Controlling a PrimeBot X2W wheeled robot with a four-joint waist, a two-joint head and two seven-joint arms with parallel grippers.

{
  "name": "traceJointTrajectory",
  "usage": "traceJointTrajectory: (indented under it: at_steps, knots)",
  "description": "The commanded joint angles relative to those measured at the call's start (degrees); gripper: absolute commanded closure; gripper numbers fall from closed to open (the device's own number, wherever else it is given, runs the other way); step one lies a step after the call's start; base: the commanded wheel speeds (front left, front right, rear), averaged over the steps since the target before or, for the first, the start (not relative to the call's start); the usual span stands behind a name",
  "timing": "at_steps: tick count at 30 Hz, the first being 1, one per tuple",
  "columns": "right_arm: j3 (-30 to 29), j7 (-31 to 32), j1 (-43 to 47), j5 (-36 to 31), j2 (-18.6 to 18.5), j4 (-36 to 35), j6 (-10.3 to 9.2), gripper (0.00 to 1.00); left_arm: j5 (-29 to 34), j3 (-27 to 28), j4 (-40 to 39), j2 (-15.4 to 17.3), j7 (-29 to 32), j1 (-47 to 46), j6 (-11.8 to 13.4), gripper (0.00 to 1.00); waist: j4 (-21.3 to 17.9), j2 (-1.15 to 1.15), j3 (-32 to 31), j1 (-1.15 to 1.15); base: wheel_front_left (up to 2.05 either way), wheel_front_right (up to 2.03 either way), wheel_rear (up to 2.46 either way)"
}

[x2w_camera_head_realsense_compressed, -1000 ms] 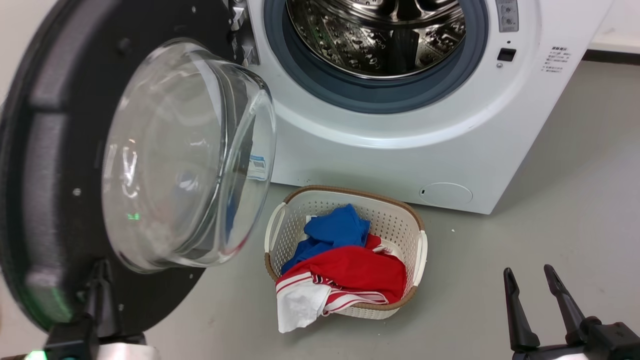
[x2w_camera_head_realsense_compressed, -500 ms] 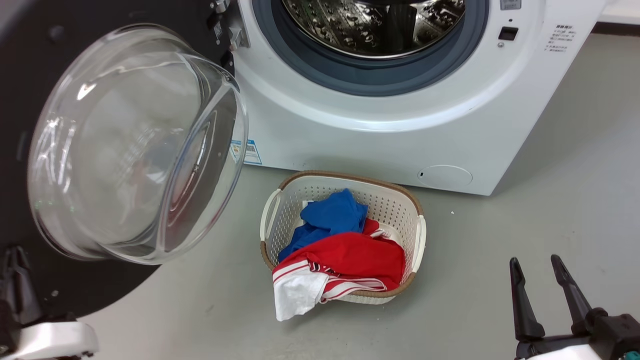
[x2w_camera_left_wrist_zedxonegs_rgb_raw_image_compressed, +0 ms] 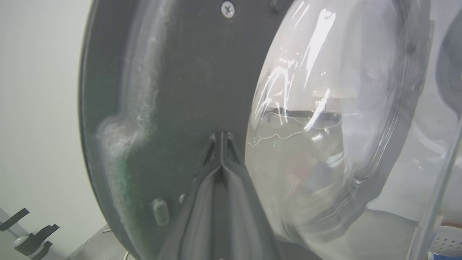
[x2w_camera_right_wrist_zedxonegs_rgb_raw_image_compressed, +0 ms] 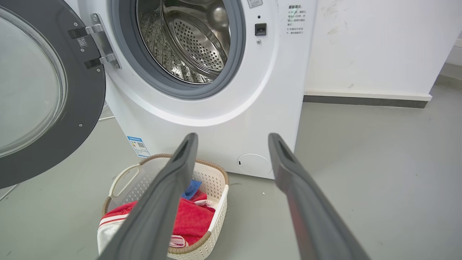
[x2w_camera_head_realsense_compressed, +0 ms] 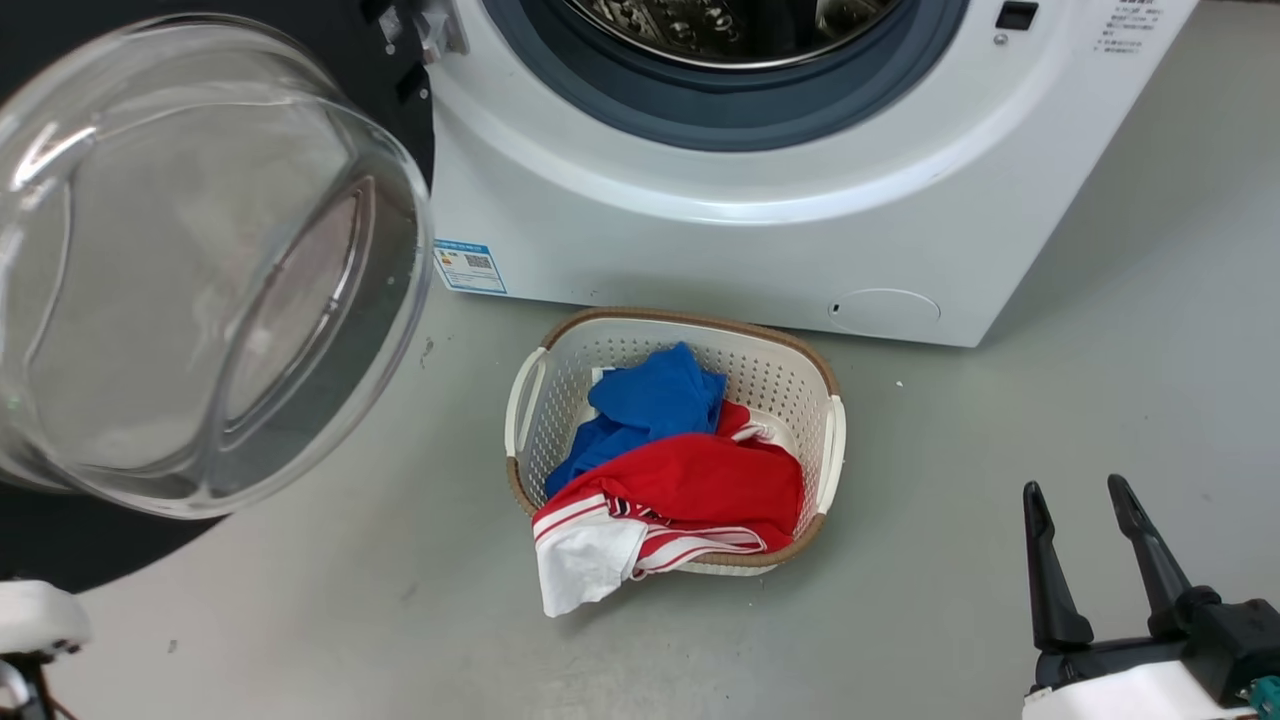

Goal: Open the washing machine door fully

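The washing machine door [x2w_camera_head_realsense_compressed: 390,110] stands swung out to the left of the washing machine [x2w_camera_head_realsense_compressed: 700,240], and its clear glass bowl [x2w_camera_head_realsense_compressed: 200,270] bulges toward me. In the left wrist view my left gripper [x2w_camera_left_wrist_zedxonegs_rgb_raw_image_compressed: 222,136] is shut with nothing in it, its tips against the door's dark inner face [x2w_camera_left_wrist_zedxonegs_rgb_raw_image_compressed: 173,90] just left of the glass bowl [x2w_camera_left_wrist_zedxonegs_rgb_raw_image_compressed: 325,126]. My right gripper [x2w_camera_head_realsense_compressed: 1075,492] hangs open over the floor at the lower right, far from the door. The right wrist view shows the door [x2w_camera_right_wrist_zedxonegs_rgb_raw_image_compressed: 88,90] on its metal hinge [x2w_camera_right_wrist_zedxonegs_rgb_raw_image_compressed: 103,43], the steel drum [x2w_camera_right_wrist_zedxonegs_rgb_raw_image_compressed: 187,39] exposed, and the right gripper [x2w_camera_right_wrist_zedxonegs_rgb_raw_image_compressed: 232,139] open.
A white laundry basket [x2w_camera_head_realsense_compressed: 820,450] with blue and red clothes [x2w_camera_head_realsense_compressed: 690,470] sits on the grey floor [x2w_camera_head_realsense_compressed: 1050,380] just before the machine. A small round cover [x2w_camera_head_realsense_compressed: 885,310] is low on the machine's front. A white wall [x2w_camera_right_wrist_zedxonegs_rgb_raw_image_compressed: 379,43] rises right of the machine.
The door has swung farther out to the left. My left gripper's fingers have slid off the head view's lower left. The head view has shifted; the right gripper has stayed open.
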Motion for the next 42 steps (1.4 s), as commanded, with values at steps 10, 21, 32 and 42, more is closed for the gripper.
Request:
traceJointTrajectory:
  at_steps: [10,21,32,42]
  knots:
    - [-0.88,-0.1,-1.84,-0.96,0.12,-0.81,-0.01,0.0,-1.75,6.31,7.94,3.96,0.17,-5.69,-2.47,1.0,-1.02,0.0,2.91,0.0,0.0,0.0,0.0]
    - [-0.72,-0.1,-3.12,-1.47,0.12,-0.91,-0.01,0.0,-0.84,10.38,15.9,8.01,0.16,-12.14,-6.46,1.0,-1.02,0.0,4.82,0.0,0.0,0.0,0.0]
    - [-0.53,-0.1,-2.88,-0.99,0.12,-0.25,-0.01,0.0,1.8,11.99,18.69,8.65,0.15,-13.87,-9.08,1.0,-1.76,0.0,3.52,0.0,0.0,0.0,0.0]
    - [-0.82,-0.1,-0.38,0.29,0.12,-0.21,-0.01,0.0,5.51,10.31,7.76,4.19,0.14,-8.49,-10.93,1.0,-2.04,0.0,-2.11,0.0,0.0,0.0,0.0]
